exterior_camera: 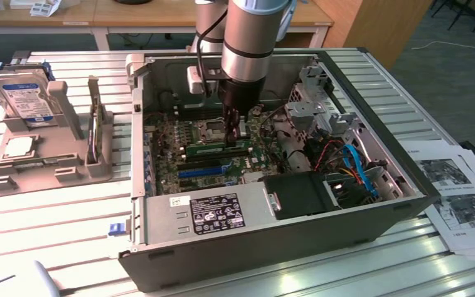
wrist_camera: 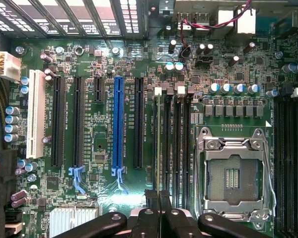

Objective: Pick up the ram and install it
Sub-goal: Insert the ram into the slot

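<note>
From where I stand, the arm [exterior_camera: 250,37] reaches straight down from the top middle of the exterior view into the open computer case [exterior_camera: 262,244]. The case lies on its side on the slatted metal table [exterior_camera: 47,247]. The gripper [exterior_camera: 235,140] is near the centre of that frame, low over the motherboard [exterior_camera: 167,145]. The ram [exterior_camera: 211,149] stands on edge along the board, its green face showing. In the frame it sits just below the empty processor socket [exterior_camera: 211,129] and above the long blue slot [exterior_camera: 200,171]. The gripper's tip meets the top edge of the stick toward its end at the exterior view's right.

In the wrist view the gripper [wrist_camera: 158,194] has its two black fingers [wrist_camera: 151,197] drawn together with barely a seam between them. They line up with the dark memory slots [wrist_camera: 176,144] that run between the blue slot [wrist_camera: 118,124] and the processor socket [wrist_camera: 233,173]. Whether the ram's edge is nipped in that seam or the tips only press on it, I cannot tell.

Off at the exterior view's left, well apart from the case, a hard drive [exterior_camera: 27,99] stands upright in a grey holder [exterior_camera: 64,164]. Printed sheets [exterior_camera: 456,198] lie on the table at the lower right.
</note>
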Motion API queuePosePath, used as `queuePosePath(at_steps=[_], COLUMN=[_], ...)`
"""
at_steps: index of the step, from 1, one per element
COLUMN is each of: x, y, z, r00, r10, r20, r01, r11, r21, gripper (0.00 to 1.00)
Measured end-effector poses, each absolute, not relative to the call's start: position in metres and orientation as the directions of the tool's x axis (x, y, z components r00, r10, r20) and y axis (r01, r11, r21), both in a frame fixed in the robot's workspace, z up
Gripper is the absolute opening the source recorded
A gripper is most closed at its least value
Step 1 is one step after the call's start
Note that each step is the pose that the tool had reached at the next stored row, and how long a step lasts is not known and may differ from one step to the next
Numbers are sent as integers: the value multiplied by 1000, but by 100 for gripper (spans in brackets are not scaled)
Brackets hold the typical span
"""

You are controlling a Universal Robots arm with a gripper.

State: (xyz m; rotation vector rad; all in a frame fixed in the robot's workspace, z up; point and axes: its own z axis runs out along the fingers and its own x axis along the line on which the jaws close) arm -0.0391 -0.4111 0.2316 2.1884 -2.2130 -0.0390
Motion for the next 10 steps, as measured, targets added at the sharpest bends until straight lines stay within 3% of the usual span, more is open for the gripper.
queuePosePath(at_steps=[10], x=[-39], y=[-411], z=[230], r00=[-11], r10=[-1000], r20=[3], r01=[-999], r11=[11], r21=[38], gripper=[12])
